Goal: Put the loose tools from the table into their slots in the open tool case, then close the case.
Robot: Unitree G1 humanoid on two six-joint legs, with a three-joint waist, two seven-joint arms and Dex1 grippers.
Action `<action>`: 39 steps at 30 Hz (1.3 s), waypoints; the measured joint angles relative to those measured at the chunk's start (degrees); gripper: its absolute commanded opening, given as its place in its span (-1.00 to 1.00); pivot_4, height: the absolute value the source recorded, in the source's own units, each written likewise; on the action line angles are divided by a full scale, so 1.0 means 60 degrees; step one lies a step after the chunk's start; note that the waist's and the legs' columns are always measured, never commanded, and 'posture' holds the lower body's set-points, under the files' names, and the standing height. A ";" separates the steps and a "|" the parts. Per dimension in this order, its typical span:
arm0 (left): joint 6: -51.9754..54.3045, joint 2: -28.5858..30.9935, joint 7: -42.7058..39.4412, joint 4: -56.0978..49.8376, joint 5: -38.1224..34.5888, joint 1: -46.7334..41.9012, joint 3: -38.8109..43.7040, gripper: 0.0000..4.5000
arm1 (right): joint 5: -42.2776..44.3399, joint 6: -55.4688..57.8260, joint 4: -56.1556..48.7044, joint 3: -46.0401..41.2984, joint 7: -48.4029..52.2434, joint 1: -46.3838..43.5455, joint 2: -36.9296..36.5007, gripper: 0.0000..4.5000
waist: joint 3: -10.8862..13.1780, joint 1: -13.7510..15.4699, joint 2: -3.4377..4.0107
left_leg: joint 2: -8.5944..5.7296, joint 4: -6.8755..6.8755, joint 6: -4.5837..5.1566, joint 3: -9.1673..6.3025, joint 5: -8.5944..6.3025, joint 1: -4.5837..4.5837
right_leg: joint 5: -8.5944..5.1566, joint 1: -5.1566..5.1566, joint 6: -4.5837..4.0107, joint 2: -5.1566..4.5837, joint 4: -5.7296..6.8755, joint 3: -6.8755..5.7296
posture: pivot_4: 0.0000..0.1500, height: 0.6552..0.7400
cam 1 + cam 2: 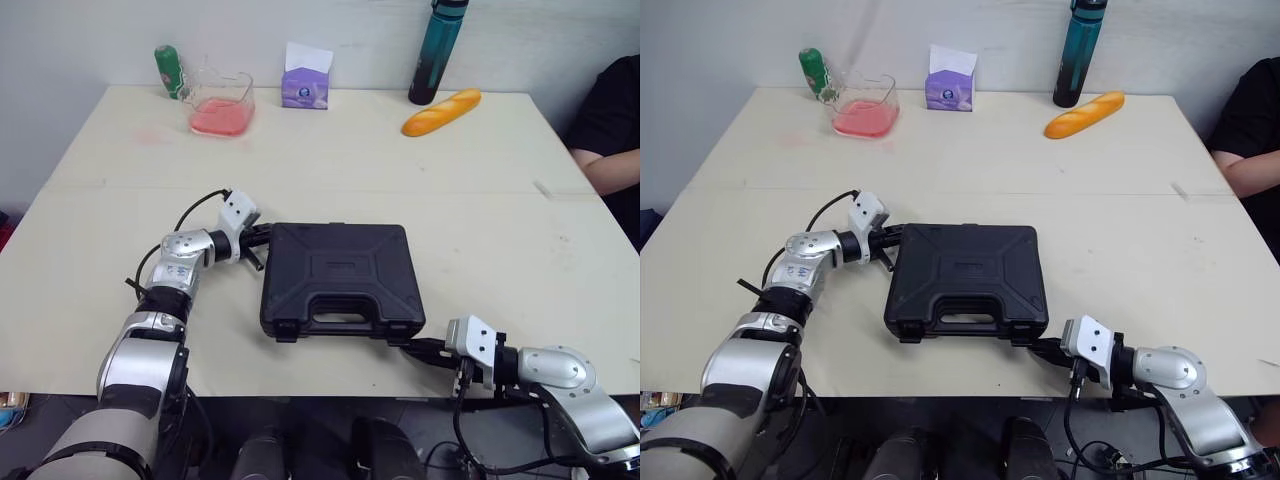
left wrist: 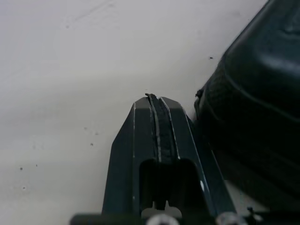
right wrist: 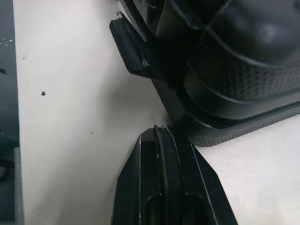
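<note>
Left end effector [image 2: 157,101] and right end effector [image 3: 161,131], both pressed together, sit beside the shut tool case [image 1: 340,275]; you probably must latch it next.

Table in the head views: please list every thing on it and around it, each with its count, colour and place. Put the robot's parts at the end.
table: one, cream, under everything
tool case: one, black, lid closed, near middle of the table
green bottle: one, green, far left corner
clear container: one, clear with pink inside, beside the green bottle
tissue box: one, purple with white tissue, far edge
teal bottle: one, teal and black, upright, far edge
bread loaf: one, orange-yellow, near the teal bottle
person: one, black sleeve, at the table's right side
left gripper: one, black, jaws shut, beside the case's far left corner
right gripper: one, black, jaws shut, at the case's near right corner
</note>
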 measured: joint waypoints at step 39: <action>0.4076 0.1839 -0.0334 -1.0652 -0.1727 0.6221 0.0851 -0.98 | -0.0849 -0.1647 0.4788 -0.0355 -0.0553 -0.3436 0.0233 -1.00 | 0.0002 -0.0157 0.0009 | 0.0048 0.0011 -0.0011 -0.0011 -0.0011 0.0007 | -0.0003 0.0008 -0.0013 -0.0022 0.0001 0.0021 | 1.00 1.00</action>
